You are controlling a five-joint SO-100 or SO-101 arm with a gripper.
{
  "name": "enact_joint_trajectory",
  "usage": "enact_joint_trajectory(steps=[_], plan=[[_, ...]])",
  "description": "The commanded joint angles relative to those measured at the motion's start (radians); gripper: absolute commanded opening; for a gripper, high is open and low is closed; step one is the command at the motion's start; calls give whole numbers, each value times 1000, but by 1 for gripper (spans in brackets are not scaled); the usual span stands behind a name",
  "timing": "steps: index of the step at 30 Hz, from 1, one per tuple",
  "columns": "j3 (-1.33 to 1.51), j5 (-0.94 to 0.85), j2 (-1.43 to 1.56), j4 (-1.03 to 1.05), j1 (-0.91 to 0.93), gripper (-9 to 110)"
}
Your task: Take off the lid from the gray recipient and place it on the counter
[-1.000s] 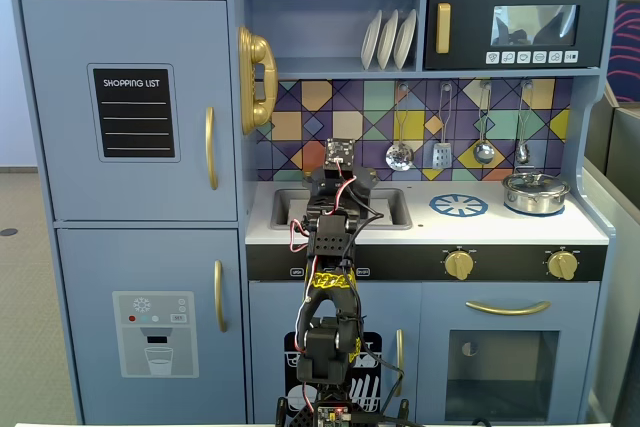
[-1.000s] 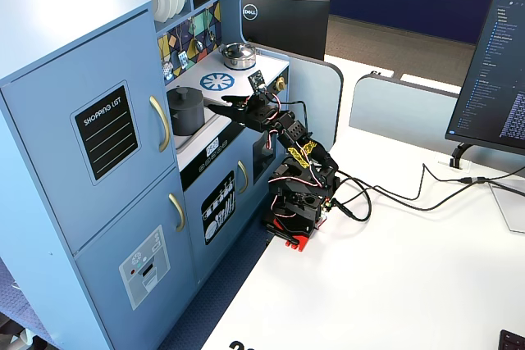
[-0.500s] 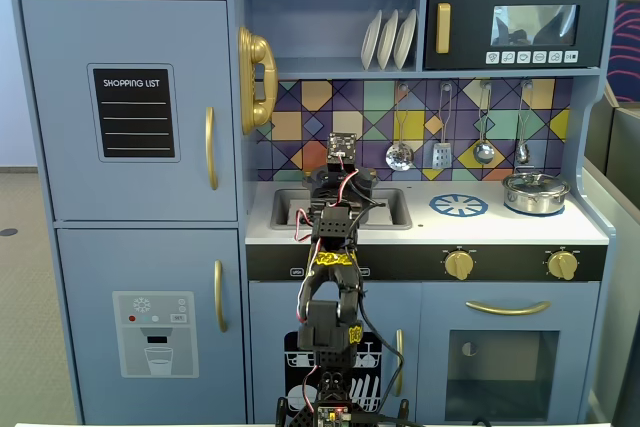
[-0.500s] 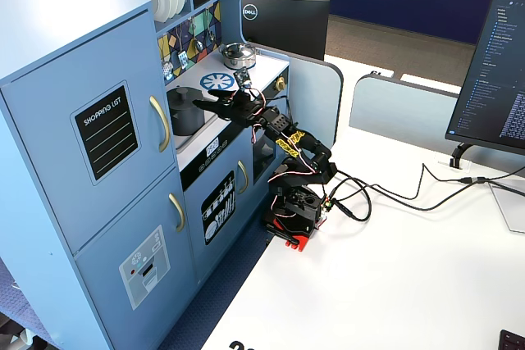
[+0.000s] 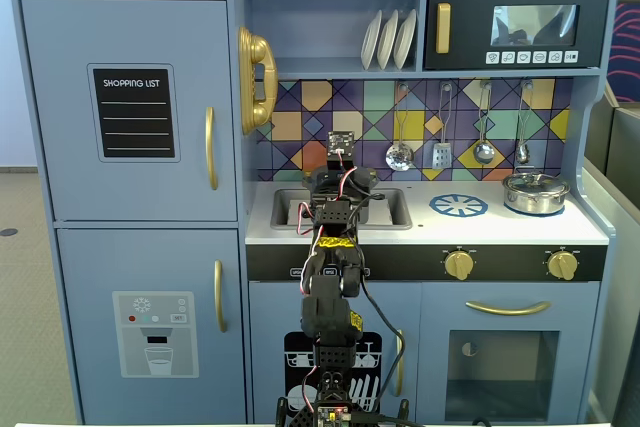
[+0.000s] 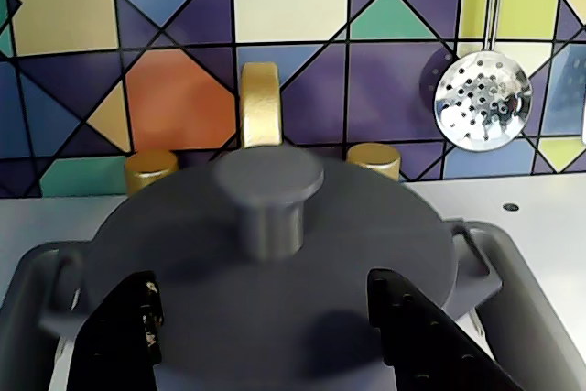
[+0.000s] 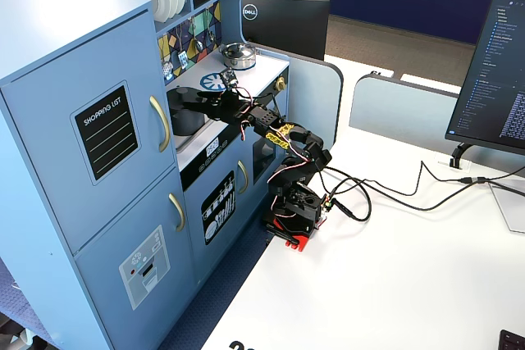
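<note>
- Lid sits on the gray pot in the sink.
- Tool open, fingers straddling the knob.
- Risk: closing too low, fingers scrape the lid, miss the knob.

Arm stretched forward, end effector low, its two black fingers spread wide apart.

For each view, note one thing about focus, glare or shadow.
Wrist view: the lid looks slightly soft, and the gripper fingers are dark. A fixed view: glare on the microwave window. The other fixed view: evenly lit, with a bright monitor.
</note>
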Motion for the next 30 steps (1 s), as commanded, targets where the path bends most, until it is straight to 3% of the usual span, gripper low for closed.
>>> enact_joint_trajectory(steps=[1,15,17,19,30], plan=[[-112,-11,-67,-55,-5,20],[-250,-23,-272,-101,-41,16],[-256,-21,-284,-103,-48,12],[-256,-37,-290,-106,-49,0],[-359,-41,-249,-109,-18,0]])
